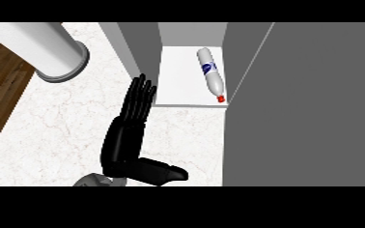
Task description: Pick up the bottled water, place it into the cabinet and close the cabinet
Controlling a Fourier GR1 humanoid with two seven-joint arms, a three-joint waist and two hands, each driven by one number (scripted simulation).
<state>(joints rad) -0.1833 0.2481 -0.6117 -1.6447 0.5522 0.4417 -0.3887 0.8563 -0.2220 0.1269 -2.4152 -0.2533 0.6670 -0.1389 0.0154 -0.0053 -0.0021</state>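
the white marble counter point(57, 125), veined in faint grey-pink, fills the view's left and middle. one flat, matte grey door point(299, 106) stands open along the right side. one cabinet point(132, 48), grey-walled with a smooth white shelf inside, opens at the top centre. one thick white cylinder point(43, 43) with a grey ring at its foot stands at the upper left, beside a strip of brown wood floor point(10, 77). one hand shows: the black left hand point(125, 135) stretches over the counter, fingers straight and close together, tips near the cabinet's left wall, thumb stuck out rightward, holding nothing. one bottled water point(209, 72), pale with a blue label, lies on its side on the shelf, well apart from the hand, its red cap point(221, 98) near the shelf's front edge.
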